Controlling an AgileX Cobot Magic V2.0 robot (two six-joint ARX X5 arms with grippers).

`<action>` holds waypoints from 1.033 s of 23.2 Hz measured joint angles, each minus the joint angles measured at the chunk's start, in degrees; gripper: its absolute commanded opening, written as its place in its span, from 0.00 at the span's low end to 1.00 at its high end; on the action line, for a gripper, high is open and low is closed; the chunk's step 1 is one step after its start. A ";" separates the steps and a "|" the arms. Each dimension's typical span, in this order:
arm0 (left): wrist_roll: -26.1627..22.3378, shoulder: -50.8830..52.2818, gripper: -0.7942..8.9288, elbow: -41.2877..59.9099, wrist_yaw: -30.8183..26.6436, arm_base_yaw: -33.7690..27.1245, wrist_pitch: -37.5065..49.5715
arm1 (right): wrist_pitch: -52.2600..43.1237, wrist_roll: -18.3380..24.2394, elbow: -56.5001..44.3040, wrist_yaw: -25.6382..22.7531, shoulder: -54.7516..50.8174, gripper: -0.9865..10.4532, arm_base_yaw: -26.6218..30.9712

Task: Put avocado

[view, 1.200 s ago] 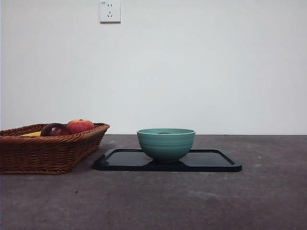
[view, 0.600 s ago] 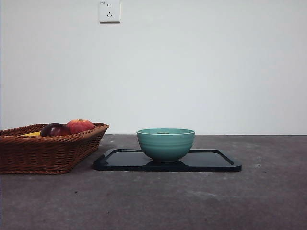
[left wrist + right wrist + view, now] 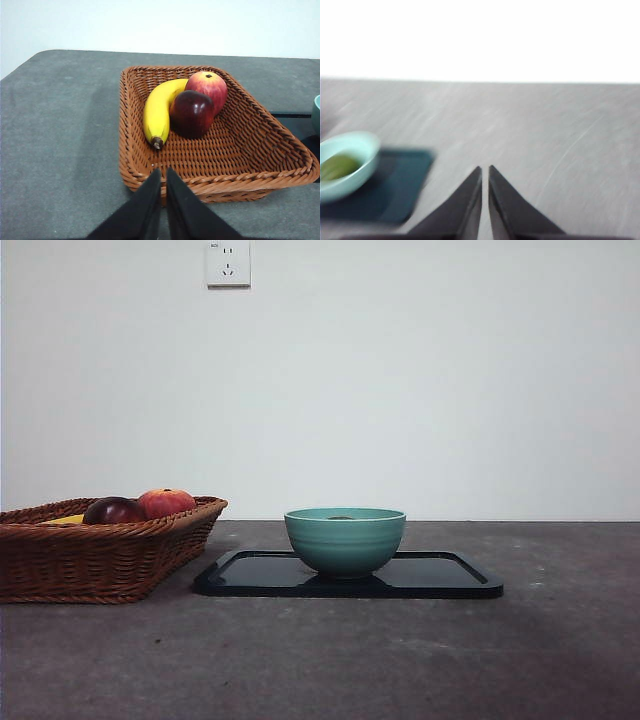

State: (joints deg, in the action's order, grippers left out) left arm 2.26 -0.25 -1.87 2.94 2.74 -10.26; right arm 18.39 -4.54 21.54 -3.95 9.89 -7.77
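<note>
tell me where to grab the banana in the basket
Grip the banana across its middle, coming from above with the jaws across its width. It lies flat along the wicker basket wall; its other side touches the dark red apple, so space there is tight.

I'm looking level across the table from a low front camera, near the bowl (image 3: pixel 345 539) and basket (image 3: pixel 100 555). My left wrist camera is looking down into that basket (image 3: pixel 210 145) — my right, blurred, is catching the same bowl (image 3: pixel 342 165).
</note>
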 measured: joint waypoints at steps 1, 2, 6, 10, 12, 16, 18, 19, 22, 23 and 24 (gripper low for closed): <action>0.00 0.00 0.10 0.00 0.00 0.00 0.00 | -6.05 0.11 -4.44 0.90 -1.11 0.10 2.10; 0.00 0.00 0.10 0.00 0.00 0.00 0.00 | -9.88 0.26 -7.50 1.84 -2.08 0.10 3.61; 0.00 0.00 0.10 0.00 0.00 0.00 0.00 | -13.14 1.01 -14.38 2.69 -5.31 0.10 6.84; 0.00 0.00 0.10 0.00 0.00 0.00 0.00 | -13.11 2.54 -18.53 3.63 -7.15 0.10 8.26; 0.00 0.00 0.10 0.00 0.00 0.00 0.00 | -13.16 3.48 -19.93 5.51 -8.13 0.10 8.74; 0.00 0.00 0.10 0.00 0.00 0.00 0.00 | -10.43 5.16 -20.63 7.39 -9.53 0.10 9.07; 0.00 0.00 0.10 0.00 0.00 0.00 0.00 | -8.79 6.05 -20.61 7.34 -9.53 0.10 9.07; -0.02 0.00 0.10 0.00 0.00 0.00 0.00 | -8.70 6.38 -20.61 7.32 -9.51 0.10 9.07; 0.00 0.00 0.10 0.00 0.00 0.00 0.00 | -8.68 7.32 -20.61 7.13 -9.55 0.10 9.07; -0.02 0.00 0.10 0.00 0.00 0.00 0.00 | -8.70 7.39 -20.61 7.02 -9.55 0.10 9.07; -0.02 0.00 0.10 0.00 0.00 0.02 0.00 | -8.70 7.50 -20.61 6.99 -9.55 0.10 9.07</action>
State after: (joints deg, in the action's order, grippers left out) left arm 2.24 -0.25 -1.87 2.94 2.76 -10.26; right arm 9.69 2.96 0.93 3.05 0.34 1.30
